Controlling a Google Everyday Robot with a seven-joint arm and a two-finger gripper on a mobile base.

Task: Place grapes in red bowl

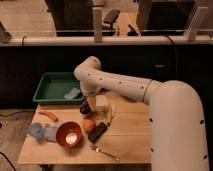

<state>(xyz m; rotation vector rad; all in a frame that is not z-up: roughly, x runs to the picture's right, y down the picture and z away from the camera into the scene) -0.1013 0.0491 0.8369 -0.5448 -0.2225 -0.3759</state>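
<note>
The grapes (85, 113) are a small dark bunch on the wooden table (130, 140), just left of the white cup (101, 103). My gripper (86, 106) hangs straight down from the bent white arm (120, 85), right over the grapes and partly hiding them. Its jaws stand open, and I cannot tell whether they touch the bunch. The red bowl (68, 134) sits glossy near the table's front left, below and left of the gripper, with nothing in it.
An orange round fruit (89, 125) and a black block (98, 131) lie in front of the grapes. A green tray (56, 87) stands at the back left. A light-blue cup (36, 131), an orange carrot-like piece (48, 115) and a fork (105, 152) also lie on the table.
</note>
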